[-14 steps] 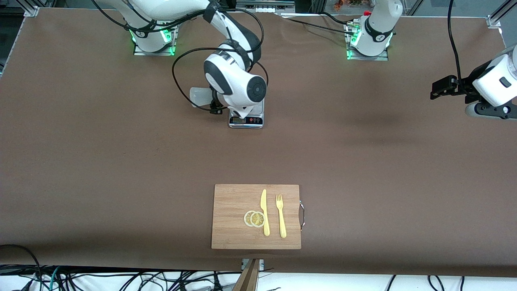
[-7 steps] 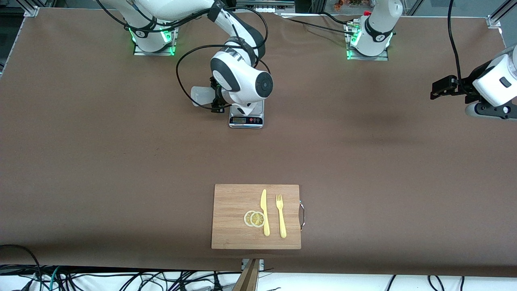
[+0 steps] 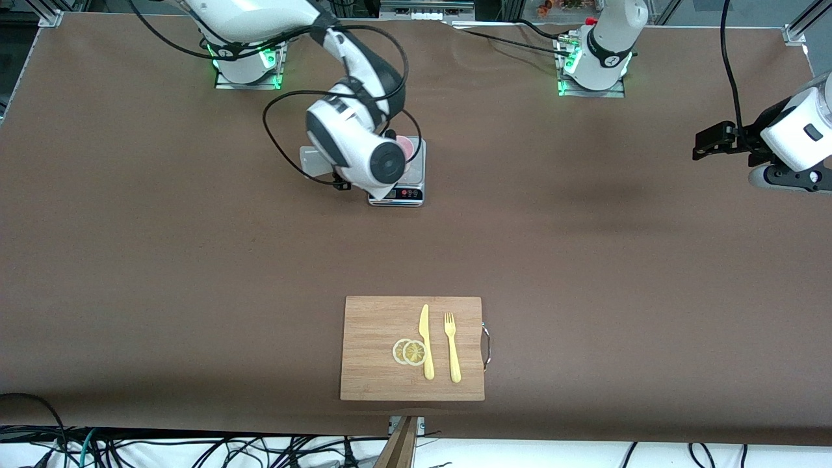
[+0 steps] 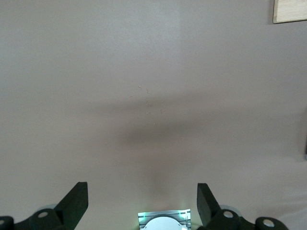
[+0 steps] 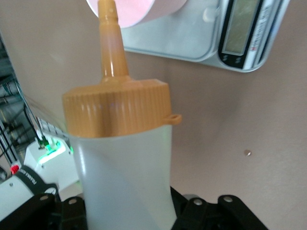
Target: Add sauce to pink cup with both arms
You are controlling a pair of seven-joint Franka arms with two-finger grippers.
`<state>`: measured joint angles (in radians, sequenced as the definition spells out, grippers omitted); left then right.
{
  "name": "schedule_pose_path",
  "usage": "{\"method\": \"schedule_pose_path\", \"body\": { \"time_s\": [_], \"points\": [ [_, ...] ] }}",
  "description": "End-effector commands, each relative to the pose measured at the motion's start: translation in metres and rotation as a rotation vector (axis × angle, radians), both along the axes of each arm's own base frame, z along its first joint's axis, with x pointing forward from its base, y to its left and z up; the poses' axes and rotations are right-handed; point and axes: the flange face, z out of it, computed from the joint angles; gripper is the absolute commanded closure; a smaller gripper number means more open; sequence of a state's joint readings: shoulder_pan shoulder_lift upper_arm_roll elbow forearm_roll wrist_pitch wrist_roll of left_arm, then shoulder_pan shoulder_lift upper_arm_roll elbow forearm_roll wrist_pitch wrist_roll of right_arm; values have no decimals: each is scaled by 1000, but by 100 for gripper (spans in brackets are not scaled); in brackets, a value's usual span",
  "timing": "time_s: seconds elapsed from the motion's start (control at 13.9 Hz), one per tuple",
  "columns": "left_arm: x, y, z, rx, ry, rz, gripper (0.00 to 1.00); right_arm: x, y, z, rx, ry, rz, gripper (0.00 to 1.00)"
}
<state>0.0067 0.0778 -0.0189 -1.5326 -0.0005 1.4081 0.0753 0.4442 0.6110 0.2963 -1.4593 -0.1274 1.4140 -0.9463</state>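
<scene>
Brown matting covers the table, and on it the pink cup stands on a grey kitchen scale near the robots' bases. Over the scale, the right gripper is clamped on the sauce bottle, tipped with its orange nozzle aimed toward the cup's rim. Whether sauce has gone in cannot be told; pouring looks just finished. Off at its own end of the table, the left gripper waits with fingers spread wide, holding nothing.

High front camera faces robots; wrist cameras look tableward.
</scene>
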Motion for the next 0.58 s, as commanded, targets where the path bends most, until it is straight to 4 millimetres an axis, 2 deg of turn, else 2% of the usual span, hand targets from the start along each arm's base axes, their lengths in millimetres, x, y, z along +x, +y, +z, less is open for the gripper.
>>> {"method": "schedule_pose_path", "body": {
  "time_s": [0.0, 0.07, 0.14, 0.29, 0.5],
  "points": [
    [5, 2, 5, 6, -3, -18, 0, 35, -42, 33, 195, 30, -45, 100],
    [6, 2, 4, 6, -1, -18, 0, 50, -61, 34, 267, 42, -56, 100],
    [5, 2, 5, 6, -3, -18, 0, 64, -87, 41, 347, 54, -78, 100],
    [5, 2, 5, 6, -3, -18, 0, 91, -144, 40, 535, 90, -136, 100],
    [5, 2, 5, 6, -3, -18, 0, 114, -213, 33, 749, 114, -185, 100]
  ]
}}
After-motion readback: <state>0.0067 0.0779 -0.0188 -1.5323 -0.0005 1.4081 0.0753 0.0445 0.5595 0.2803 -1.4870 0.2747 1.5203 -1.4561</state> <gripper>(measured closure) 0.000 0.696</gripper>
